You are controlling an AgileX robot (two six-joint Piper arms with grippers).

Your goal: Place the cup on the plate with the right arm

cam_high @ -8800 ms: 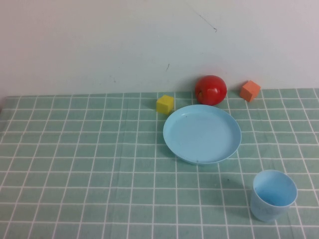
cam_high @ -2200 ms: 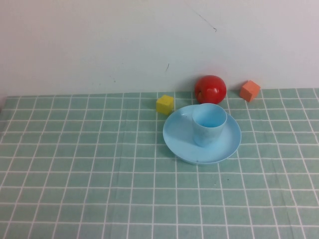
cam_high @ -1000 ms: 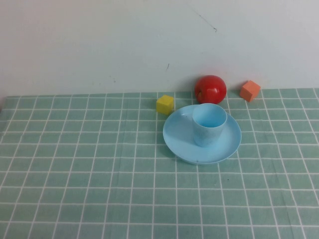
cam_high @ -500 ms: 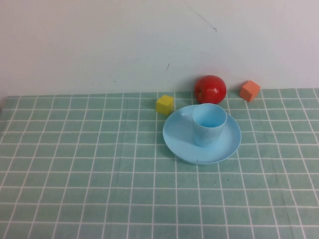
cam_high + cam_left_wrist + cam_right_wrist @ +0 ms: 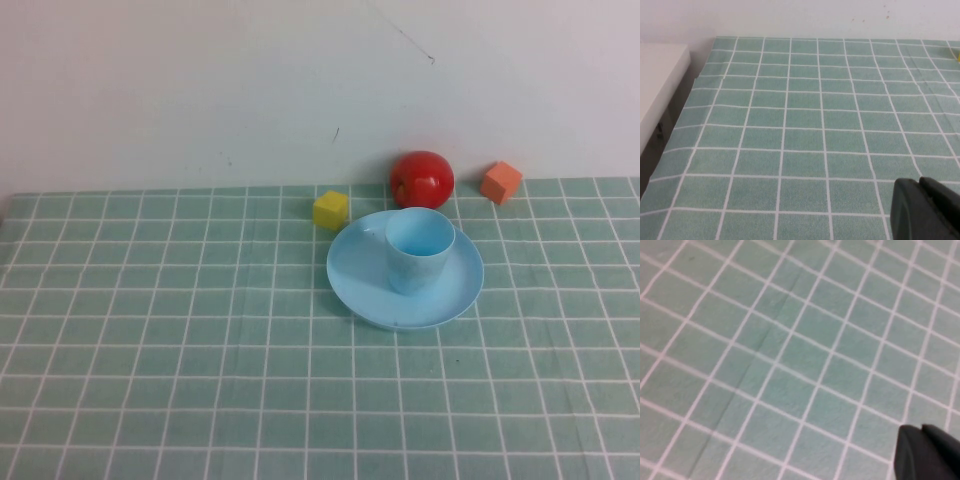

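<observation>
The cup [image 5: 420,249] stands upright on the plate [image 5: 357,275], free of either hand. Behind sit a red ball [image 5: 421,180] and yellow cube [image 5: 331,210]. The left hand [image 5: 926,210] and right hand [image 5: 927,453] hover over bare table [image 5: 160,340], fingers together, nowhere near the cup.

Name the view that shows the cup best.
The high view: the cup stands upright on the plate, fully visible. Neither wrist view shows it; each has checked tablecloth and its own gripper, the left gripper and the right gripper, both away from the cup.
</observation>
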